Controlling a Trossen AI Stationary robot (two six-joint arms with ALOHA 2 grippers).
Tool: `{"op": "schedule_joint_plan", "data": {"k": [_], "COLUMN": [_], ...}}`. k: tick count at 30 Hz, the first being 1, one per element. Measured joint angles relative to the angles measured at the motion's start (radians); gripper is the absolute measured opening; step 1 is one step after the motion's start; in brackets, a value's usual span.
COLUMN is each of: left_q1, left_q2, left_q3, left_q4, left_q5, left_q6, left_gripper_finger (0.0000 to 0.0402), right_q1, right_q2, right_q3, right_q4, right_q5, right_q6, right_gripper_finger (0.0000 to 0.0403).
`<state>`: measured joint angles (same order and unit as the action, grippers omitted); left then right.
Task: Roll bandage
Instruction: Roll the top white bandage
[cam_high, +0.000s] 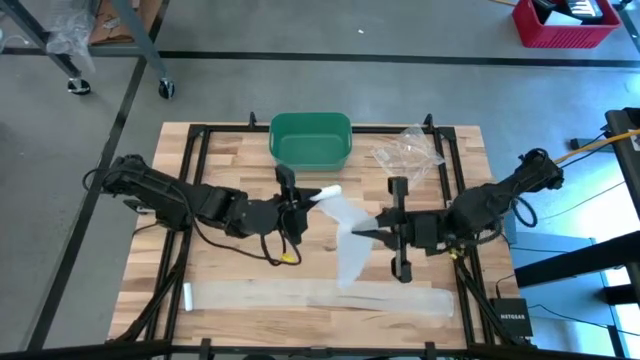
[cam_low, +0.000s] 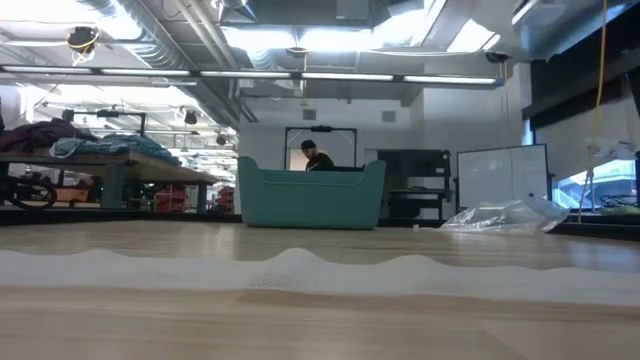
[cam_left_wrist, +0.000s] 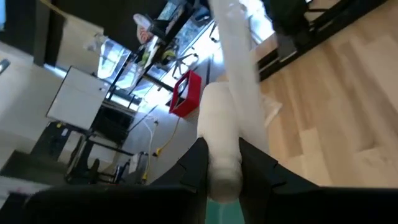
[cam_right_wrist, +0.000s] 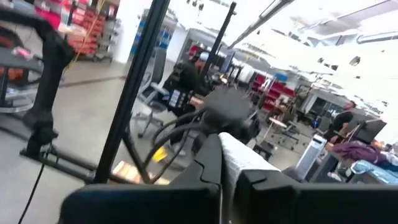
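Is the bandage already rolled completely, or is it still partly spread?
Partly spread: the left hand grips the bandage roll, and its loose strip runs to the right hand.

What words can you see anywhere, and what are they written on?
"NETGEAR": on the small black box at the table's near right corner, just barely readable.
White lettering on the things in the red crate on the floor: too small to read.
No other writing shows.

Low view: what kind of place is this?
Probably an open workshop or lab: exposed ceiling ducts, worktables piled with gear, a whiteboard, and a person at work behind the green bin.
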<state>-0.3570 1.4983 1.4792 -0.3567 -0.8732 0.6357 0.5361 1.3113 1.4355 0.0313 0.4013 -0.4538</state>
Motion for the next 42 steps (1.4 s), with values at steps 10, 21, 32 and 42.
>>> {"op": "schedule_joint_plan", "data": {"k": [10,21,32,42], "left_q1": [-0.020,0.002,0.056,0.099], "left_q2": [0.053,0.120,0.143,0.128], "left_q3": [0.000,0.001,-0.044,-0.269], "left_q4": [0.008,0.007,0.122,0.526], "left_q5": [-0.004,0.011,0.170,0.333], "left_q6": [0.021,-0.015,-0.137,-0.174], "left_gripper_finger": [0.0054,0.0054,0.0054,0.0054], "right_q1": [-0.124,-0.265,-0.438,-0.499], "right_q2": [0.000,0.018,0.029,0.029], "right_q3": [0.046,0.045,0.044,0.044], "right_q4": [0.030,0.029,0.012,-0.081], "right_q5": [-0.084,-0.159,-0.273,-0.316], "right_q6": [0.114,0.243,0.383,0.431], "right_gripper_finger": [0.0007,0.0007,0.0008,0.0008]}}
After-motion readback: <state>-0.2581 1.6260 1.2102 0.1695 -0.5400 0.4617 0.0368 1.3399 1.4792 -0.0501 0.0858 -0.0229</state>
